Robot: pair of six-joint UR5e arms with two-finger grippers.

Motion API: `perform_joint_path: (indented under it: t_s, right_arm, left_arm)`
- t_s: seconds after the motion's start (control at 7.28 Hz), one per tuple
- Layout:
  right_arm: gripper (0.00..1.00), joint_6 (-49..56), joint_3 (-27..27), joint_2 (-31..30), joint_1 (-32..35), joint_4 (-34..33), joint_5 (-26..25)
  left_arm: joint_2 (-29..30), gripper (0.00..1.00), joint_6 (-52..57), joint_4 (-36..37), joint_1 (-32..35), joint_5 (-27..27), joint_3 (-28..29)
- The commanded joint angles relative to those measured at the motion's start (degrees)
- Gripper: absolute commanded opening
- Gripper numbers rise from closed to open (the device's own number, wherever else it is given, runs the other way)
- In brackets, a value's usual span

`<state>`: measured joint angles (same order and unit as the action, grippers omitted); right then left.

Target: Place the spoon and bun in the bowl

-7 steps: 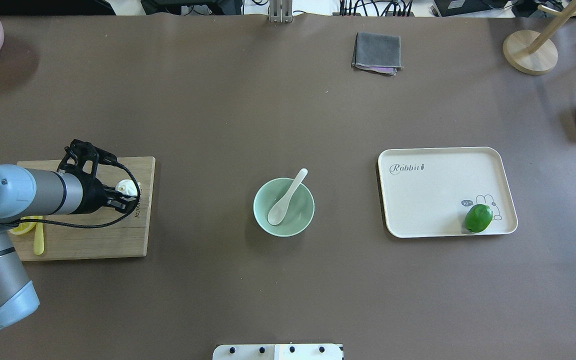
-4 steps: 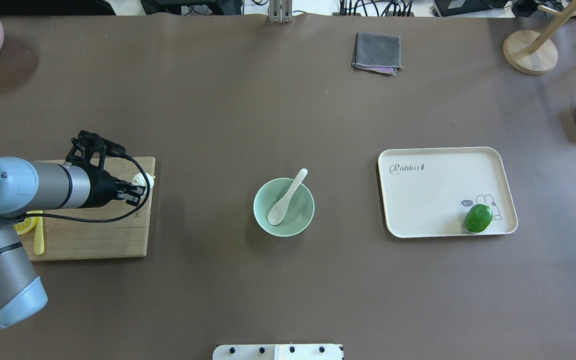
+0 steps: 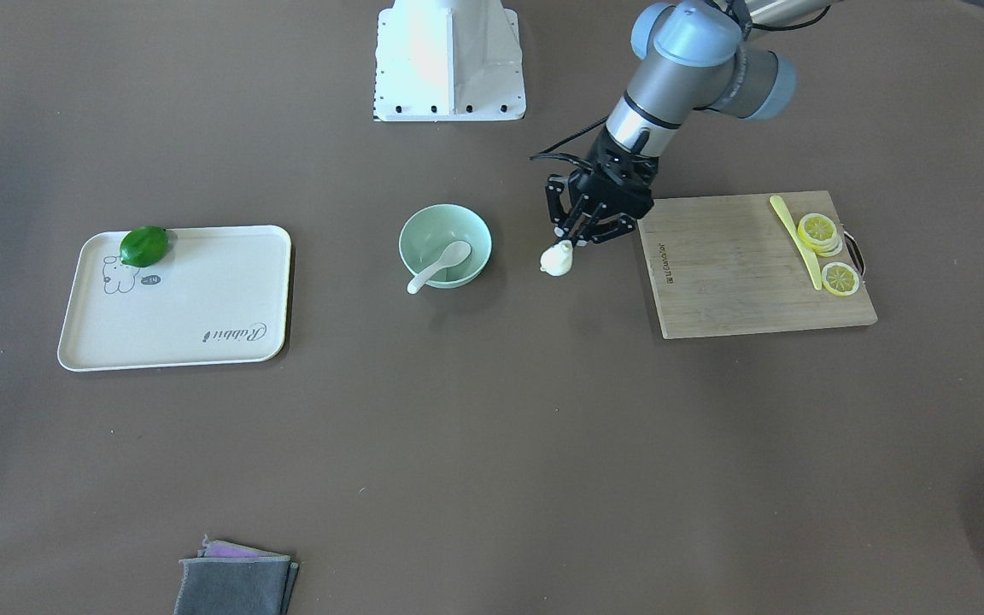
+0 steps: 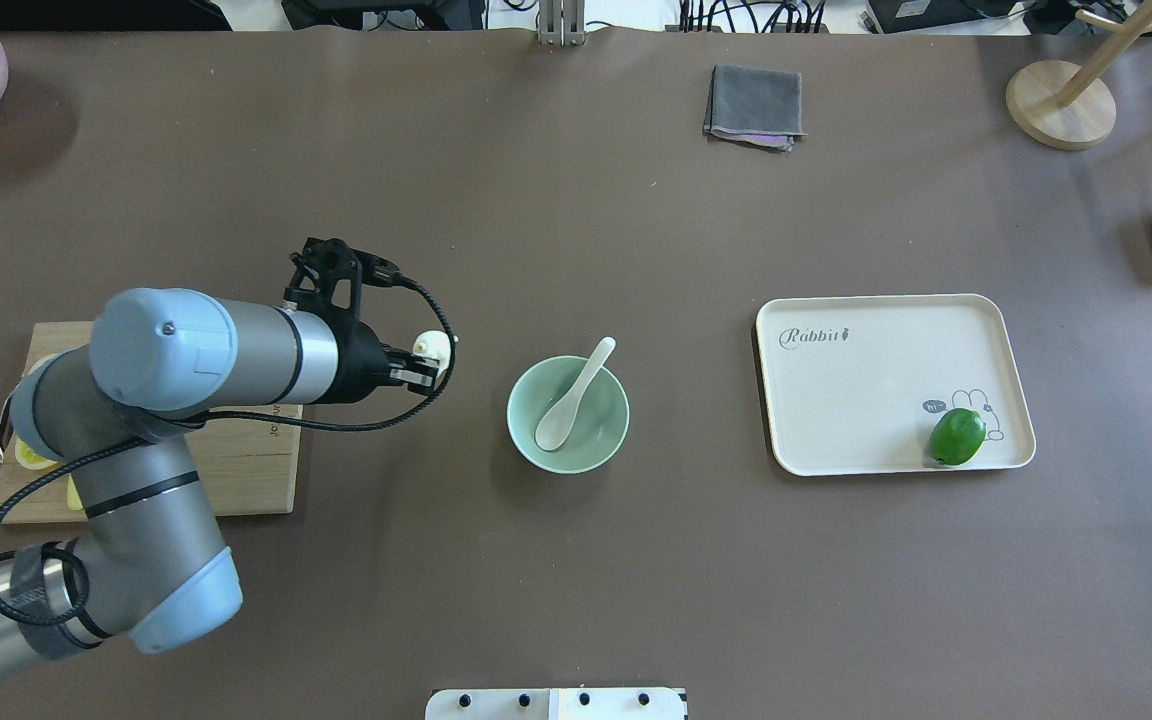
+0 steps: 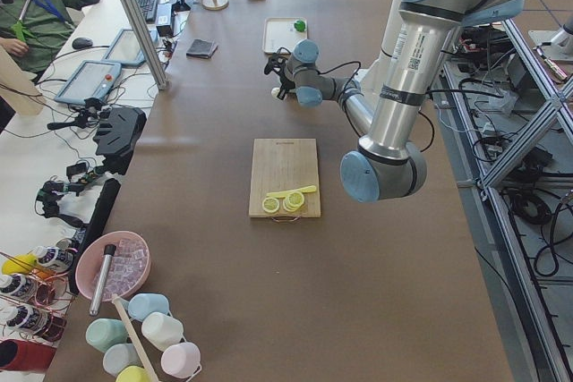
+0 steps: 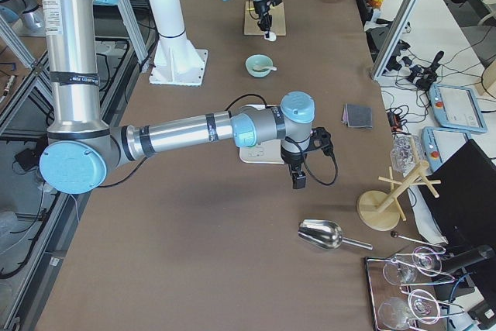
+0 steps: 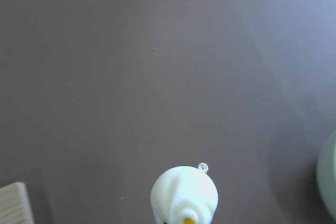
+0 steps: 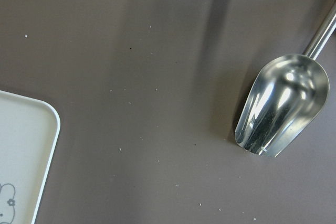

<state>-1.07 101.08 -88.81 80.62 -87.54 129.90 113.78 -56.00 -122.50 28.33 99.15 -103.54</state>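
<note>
Left gripper (image 3: 571, 242) hugs bun (image 3: 557, 260) | bun moved off board (image 3: 740, 273), now near bowl (image 3: 439, 225) | spoon (image 3: 438, 266) sits inside | right gripper (image 6: 298, 183) fingers: cannot tell

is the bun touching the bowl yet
Apart. The front-facing view shows a strip of bare table between the bun and the bowl.

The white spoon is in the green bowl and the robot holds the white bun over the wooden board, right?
No. The small white bun in the left gripper hangs over bare table, between the wooden cutting board and the pale green bowl; the overhead view shows it.
</note>
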Motion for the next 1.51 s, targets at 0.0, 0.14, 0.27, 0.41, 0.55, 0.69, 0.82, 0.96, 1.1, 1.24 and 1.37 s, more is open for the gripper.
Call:
perform_joint_path:
  t_s: [0.0,0.14,0.27,0.41,0.55,0.69,0.82,0.96,1.1,1.24,1.37]
  right_arm:
    - [1.0,-0.15,0.08,-0.31,0.15,0.0,0.0]
    - [1.0,-0.16,0.0,-0.4,0.24,0.0,0.0]
    - [1.0,-0.24,0.0,-0.31,0.24,0.0,0.0]
    - [1.0,-0.24,0.0,-0.31,0.24,0.0,0.0]
    - [1.0,-0.24,0.0,-0.31,0.24,0.0,0.0]
    - [1.0,-0.24,-0.09,-0.31,0.24,0.0,0.0]
    - [1.0,-0.16,-0.27,-0.31,0.24,0.0,-0.09]
    - [1.0,-0.16,-0.53,-0.4,0.24,0.0,-0.18]
    - [1.0,-0.07,-0.62,-0.92,0.24,0.0,-0.35]
    - [1.0,0.02,-0.53,-2.58,0.24,0.09,-0.44]
    - [1.0,0.28,-0.36,-4.16,0.67,0.09,-0.35]
  left_arm:
    - [6.43,0.15,-3.05,0.77,-6.41,-5.53,2.89]
    - [9.15,0.17,-4.2,0.77,-6.7,-5.72,4.9]
    - [9.26,0.5,-4.03,0.77,-6.62,-5.81,5.44]
    - [9.18,0.97,-3.94,0.77,-6.62,-6.24,5.54]
    - [9.35,0.98,-4.29,0.77,-6.7,-7.99,5.45]
    - [9.44,0.98,-4.47,0.69,-6.71,-7.92,5.36]
    - [9.35,0.98,-4.47,0.77,-6.62,-7.83,4.93]
    - [9.18,0.98,-4.3,0.86,-6.18,-7.57,4.31]
    - [8.83,0.98,-3.86,3.56,-3.92,-6.09,3.26]
    - [8.39,0.98,-3.51,11.07,1.33,0.97,0.9]
    - [6.82,0.98,0.32,17.84,6.6,7.57,-1.99]
